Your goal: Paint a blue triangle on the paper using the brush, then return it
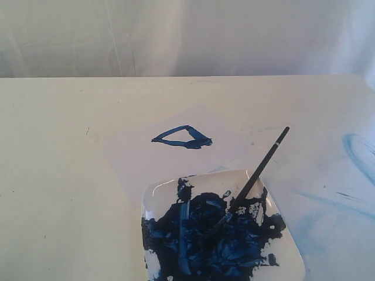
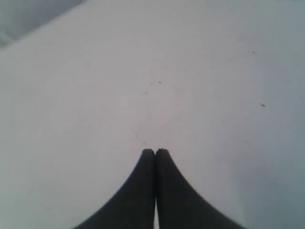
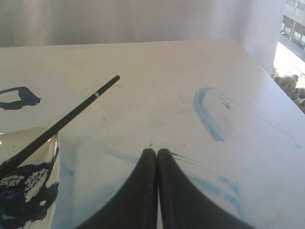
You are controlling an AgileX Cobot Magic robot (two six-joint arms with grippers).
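Where the brush lies: the brush (image 1: pixel 258 173) rests by itself in the lower right of the exterior frame, its bristle end down in the paint and its black handle slanting up and to the right over the plate's rim, clear of both grippers
Brush detail: a narrow silver band (image 3: pixel 96 94) sits near the free end of the handle; the bristles are lost in the dark paint
Plate: a square white glossy plate (image 1: pixel 157 192) at the bottom centre-right of the exterior frame, cut off by the lower edge
Paint: a big dark-blue blob (image 1: pixel 211 241) covers most of the plate
Blue triangle: the blue triangle (image 1: pixel 199 141) is a small flattened outline just above the middle of the exterior frame, above the plate and apart from it
Paper: the paper (image 1: pixel 136 159) is a faint pale sheet under the triangle; its near edge reaches the plate
Table: a cream table (image 1: pixel 58 146) with light-blue curved smears (image 1: pixel 357 153) at the right edge of the frame
Left gripper: the left gripper (image 2: pixel 155 151) has its dark fingers pressed together, gripping nothing, over bare table
Right gripper: the right gripper (image 3: pixel 157 151) is clenched and empty, above the smeared tabletop and near the plate's edge
Arms: neither shows in the exterior view
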